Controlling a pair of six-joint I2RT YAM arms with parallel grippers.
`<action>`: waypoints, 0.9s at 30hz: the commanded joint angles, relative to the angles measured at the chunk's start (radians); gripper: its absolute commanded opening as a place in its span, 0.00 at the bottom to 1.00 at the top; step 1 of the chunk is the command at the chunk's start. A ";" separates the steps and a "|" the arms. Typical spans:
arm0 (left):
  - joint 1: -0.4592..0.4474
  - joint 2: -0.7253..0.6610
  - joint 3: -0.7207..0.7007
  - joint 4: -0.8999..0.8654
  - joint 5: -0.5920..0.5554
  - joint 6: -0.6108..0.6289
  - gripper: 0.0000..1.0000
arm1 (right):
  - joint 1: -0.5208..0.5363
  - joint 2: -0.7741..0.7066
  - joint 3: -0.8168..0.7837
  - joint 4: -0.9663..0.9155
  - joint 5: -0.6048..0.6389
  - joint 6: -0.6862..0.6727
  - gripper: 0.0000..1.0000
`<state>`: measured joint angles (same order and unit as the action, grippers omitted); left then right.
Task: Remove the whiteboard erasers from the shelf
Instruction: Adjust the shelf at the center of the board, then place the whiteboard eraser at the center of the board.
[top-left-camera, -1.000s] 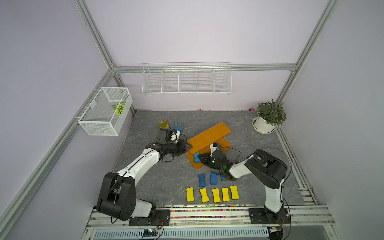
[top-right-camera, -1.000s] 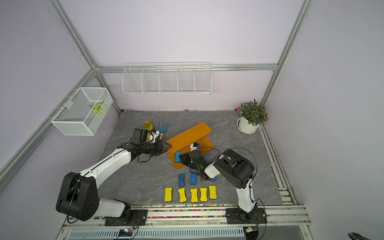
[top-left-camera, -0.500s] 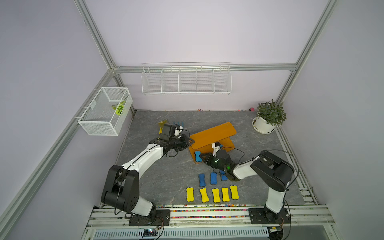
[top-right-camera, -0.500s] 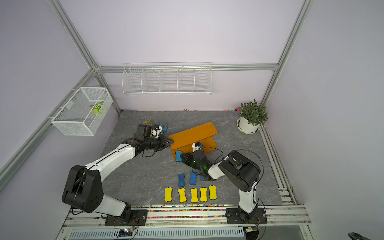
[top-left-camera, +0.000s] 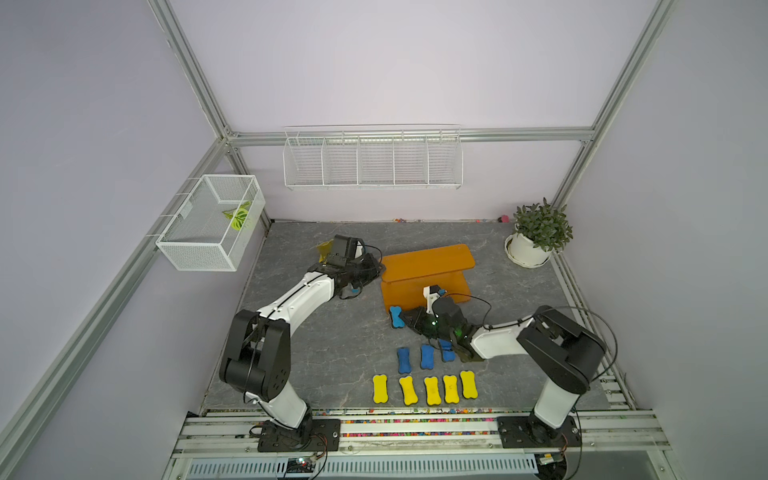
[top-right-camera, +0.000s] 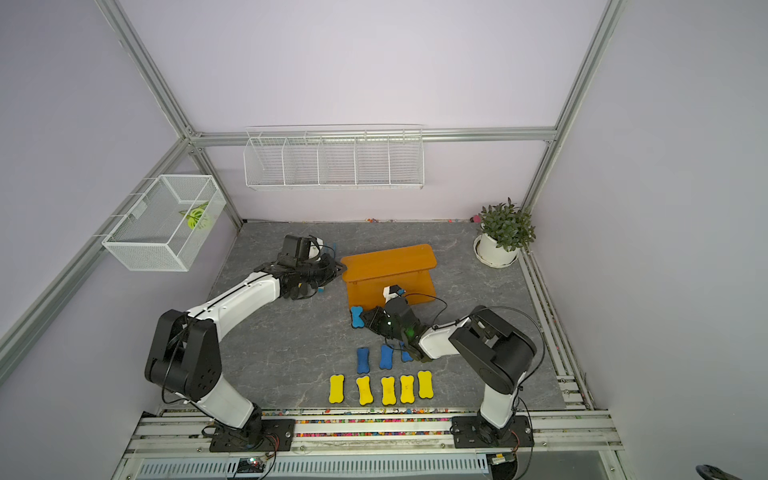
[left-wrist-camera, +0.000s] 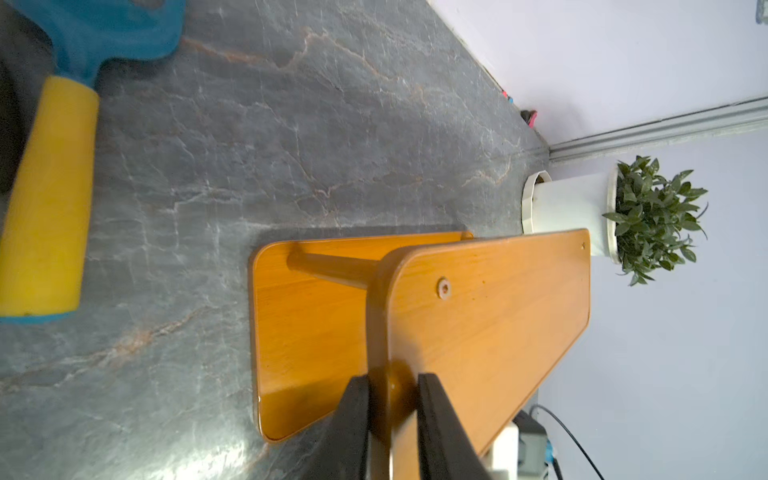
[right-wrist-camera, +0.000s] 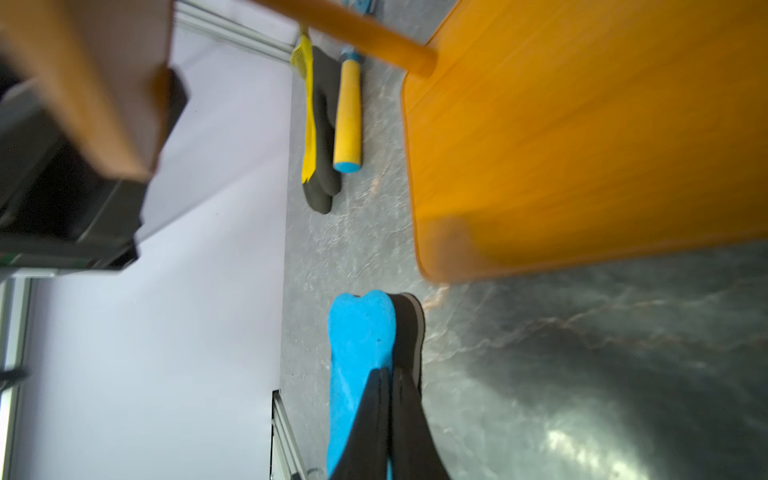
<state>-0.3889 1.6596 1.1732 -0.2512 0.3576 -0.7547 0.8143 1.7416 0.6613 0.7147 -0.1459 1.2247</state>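
Tightly, left end effector (left-wrist-camera: 392, 386) clamping shelf (left-wrist-camera: 498, 311), right end effector (right-wrist-camera: 390, 378) pinching eraser (right-wrist-camera: 357, 332)

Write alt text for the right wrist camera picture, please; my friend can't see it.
Close-up from the arm's wrist: the right gripper, black-fingered, is shut on a blue eraser, seen edge-on with its dark underside showing. Beyond it are a blurred orange wooden shelf and, farther off on the grey table, a yellow-handled tool.
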 joint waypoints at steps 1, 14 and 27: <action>-0.005 0.055 -0.004 -0.065 -0.111 0.018 0.00 | 0.035 -0.060 0.005 -0.112 0.050 -0.053 0.00; 0.001 -0.231 -0.045 -0.197 -0.166 0.080 0.66 | 0.239 -0.050 0.143 -0.395 0.227 -0.050 0.00; 0.051 -0.463 -0.173 -0.226 -0.235 0.103 0.66 | 0.353 0.024 0.267 -0.679 0.378 0.098 0.04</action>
<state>-0.3519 1.2156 1.0214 -0.4568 0.1307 -0.6727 1.1595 1.7454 0.9054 0.1226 0.1902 1.2842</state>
